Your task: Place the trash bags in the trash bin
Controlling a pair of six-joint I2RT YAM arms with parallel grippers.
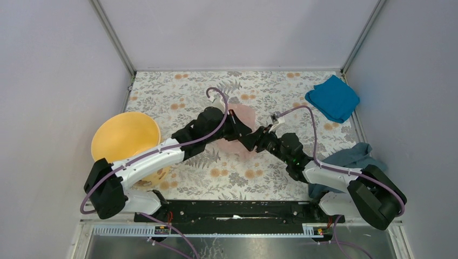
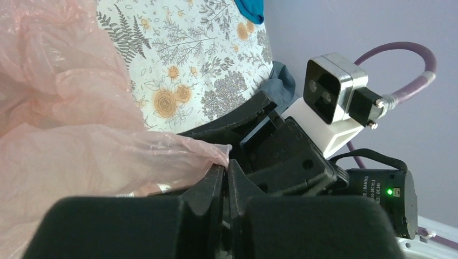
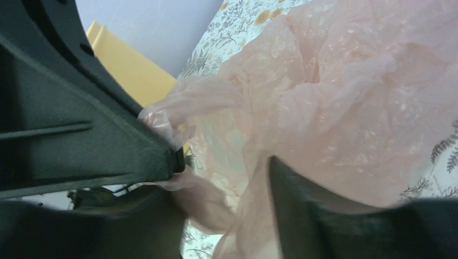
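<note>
The pale pink trash bag (image 1: 241, 120) lies crumpled on the floral table between the two arms. My left gripper (image 1: 238, 131) is shut, and the bag's edge (image 2: 213, 152) is pinched at its tips (image 2: 227, 168). My right gripper (image 1: 255, 141) faces it closely from the right. Its jaws are open, with loose pink film (image 3: 324, 91) hanging between the fingers (image 3: 318, 216); the gripper's midpoint (image 3: 229, 213) lies in the film. The yellow-orange trash bin (image 1: 125, 140) stands at the left, with its wall also in the right wrist view (image 3: 127, 70).
A bright blue folded cloth (image 1: 332, 98) lies at the back right. A dark teal cloth (image 1: 352, 157) lies beside the right arm. Grey walls close in the table on the left, right and back. The right wrist camera block (image 2: 330, 97) is close to my left gripper.
</note>
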